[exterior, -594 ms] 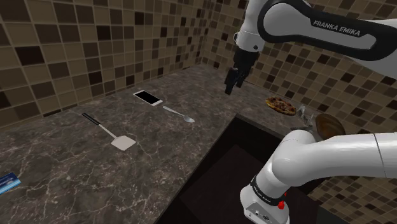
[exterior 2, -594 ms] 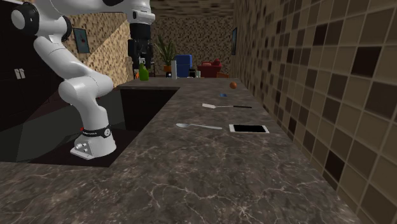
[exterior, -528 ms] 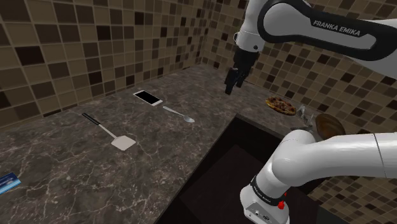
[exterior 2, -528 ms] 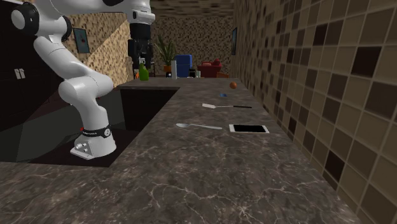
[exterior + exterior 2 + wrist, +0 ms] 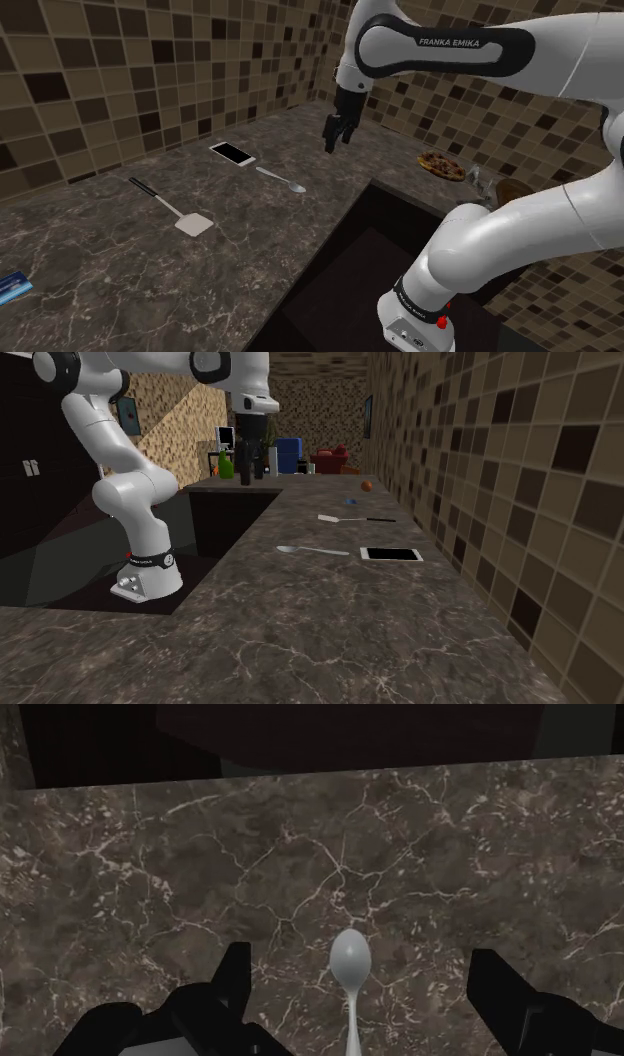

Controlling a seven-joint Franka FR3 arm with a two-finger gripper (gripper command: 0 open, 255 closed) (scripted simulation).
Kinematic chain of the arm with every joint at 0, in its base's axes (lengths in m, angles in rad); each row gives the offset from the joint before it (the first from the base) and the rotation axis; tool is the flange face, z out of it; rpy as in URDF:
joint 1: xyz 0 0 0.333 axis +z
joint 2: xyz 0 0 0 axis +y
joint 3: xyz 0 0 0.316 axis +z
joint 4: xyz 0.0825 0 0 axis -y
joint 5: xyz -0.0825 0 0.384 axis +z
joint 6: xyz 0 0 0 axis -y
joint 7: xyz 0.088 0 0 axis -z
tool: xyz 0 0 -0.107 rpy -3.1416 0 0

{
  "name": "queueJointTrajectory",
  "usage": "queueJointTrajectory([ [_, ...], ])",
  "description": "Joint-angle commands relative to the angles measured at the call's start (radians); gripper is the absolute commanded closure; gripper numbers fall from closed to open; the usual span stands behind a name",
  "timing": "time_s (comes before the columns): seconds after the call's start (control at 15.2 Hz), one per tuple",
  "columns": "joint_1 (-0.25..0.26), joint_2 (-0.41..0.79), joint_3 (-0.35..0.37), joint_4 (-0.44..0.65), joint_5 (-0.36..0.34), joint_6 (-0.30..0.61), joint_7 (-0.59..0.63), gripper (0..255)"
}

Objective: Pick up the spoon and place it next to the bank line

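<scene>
from my remote station i see the white arm reaching over a dark marbled counter (image 5: 110, 265), its black gripper (image 5: 333, 140) hanging in the air above the stone. the fingers (image 5: 232, 976) are spread wide apart and clasp nothing. the spoon (image 5: 281, 180) lies flat on the counter, near the edge of the dark sink (image 5: 345, 265). through the wrist camera its pale bowl (image 5: 351, 962) sits between the two fingers, lower down and untouched (the handle runs back under the hand). just beside the spoon, toward the tiled wall, lies a white phone (image 5: 232, 153). a spatula (image 5: 175, 208) lies farther along toward the shoulder view's left. a small blue card (image 5: 12, 285) rests at that view's lower left edge, well apart from the spoon.
</scene>
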Motion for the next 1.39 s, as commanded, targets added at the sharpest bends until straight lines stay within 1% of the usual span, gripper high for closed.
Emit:
queueJointTrajectory([
  [0.0,0.006,0.081,-0.008,0.025,0.014,0.044,-0.016,0],
  [0.26,0.018,0.244,-0.022,0.090,0.045,0.113,-0.052,0],
  [0.53,0.027,0.408,-0.030,0.174,0.083,0.163,-0.092,0],
  [0.99,0.033,0.699,-0.026,0.370,0.154,0.201,-0.159,0],
  [1.06,0.033,0.703,-0.026,0.374,0.155,0.202,-0.160,0],
  [1.32,0.036,0.715,-0.023,0.334,0.159,0.253,-0.163,0],
])
